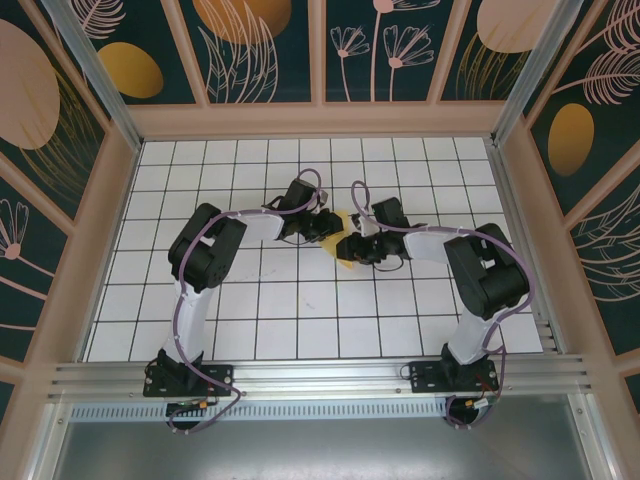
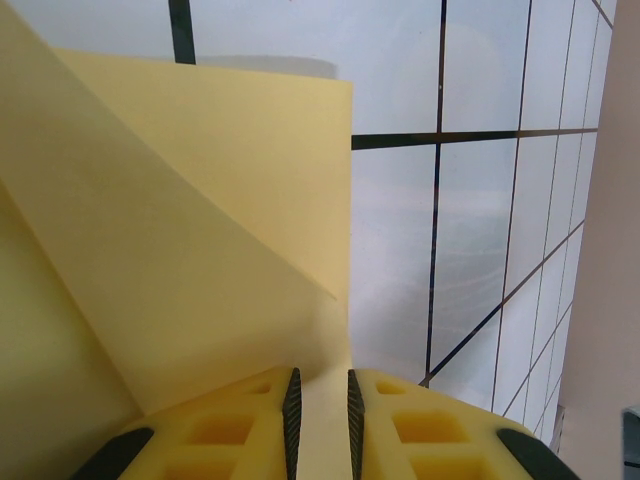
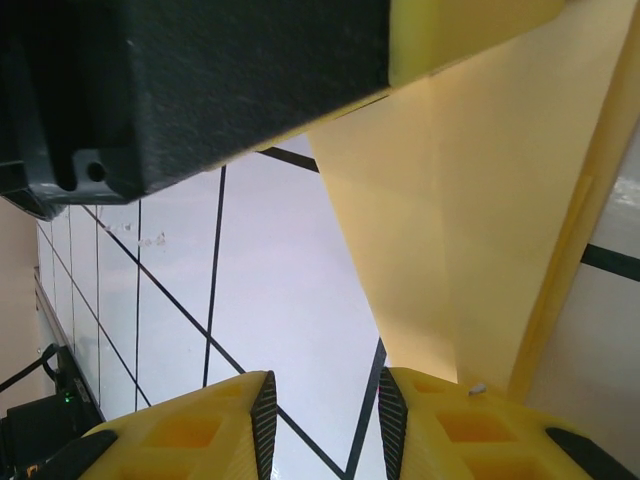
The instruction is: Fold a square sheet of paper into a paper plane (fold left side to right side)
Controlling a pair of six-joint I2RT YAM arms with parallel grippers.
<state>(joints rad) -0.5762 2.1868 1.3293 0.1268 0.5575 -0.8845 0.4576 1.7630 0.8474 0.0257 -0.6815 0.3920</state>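
Note:
The square sheet of paper (image 1: 346,262) is yellow, partly folded, and lies mid-table between both wrists. In the left wrist view the paper (image 2: 200,230) has a diagonal flap raised over a flat layer. My left gripper (image 2: 324,400) sits over its near edge, jaws a narrow gap apart, and yellow paper shows in the gap. My right gripper (image 3: 322,410) stands open over bare white tile, with the paper (image 3: 450,220) just to its right, touching the right finger's outer side. From above, the left gripper (image 1: 330,222) and right gripper (image 1: 352,245) almost meet.
The table (image 1: 250,300) is white with a black grid and has wooden walls on three sides. The left gripper's black body (image 3: 200,80) hangs close above in the right wrist view. The side wall (image 2: 615,250) is several tiles away on the right in the left wrist view.

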